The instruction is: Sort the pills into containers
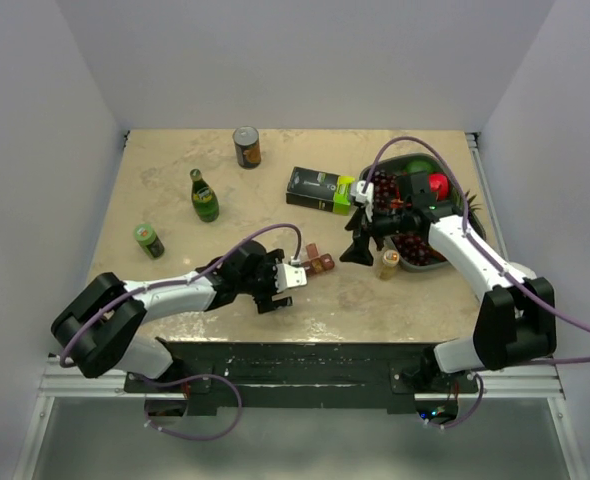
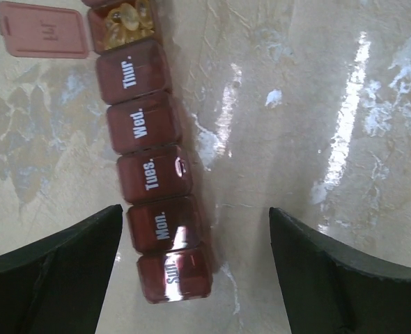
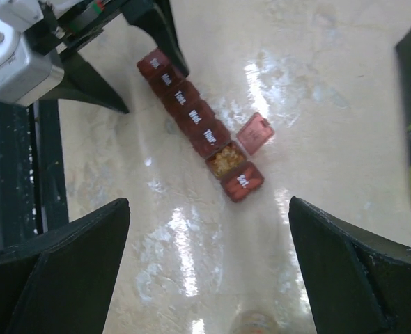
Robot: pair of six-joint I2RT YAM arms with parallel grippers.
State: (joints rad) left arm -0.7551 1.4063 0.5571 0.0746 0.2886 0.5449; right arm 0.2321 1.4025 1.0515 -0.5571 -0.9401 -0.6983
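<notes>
Left gripper [image 2: 195, 221] straddled the strip's [image 2: 152, 174] Sun. end, jaws apart, right gripper [image 3: 209, 205] hung open nearby: light, stiff, slick plastic, I'd say, best pinched across its narrow sides.

Glossy, marble-patterned table [image 2: 296, 104] mirrors streaks of light under the containers [image 2: 153, 174], a smooth strip of translucent dark red plastic with a shiny finish. The left tool [image 2: 195, 212] and right tool [image 3: 209, 202] show matt black plastic.
</notes>
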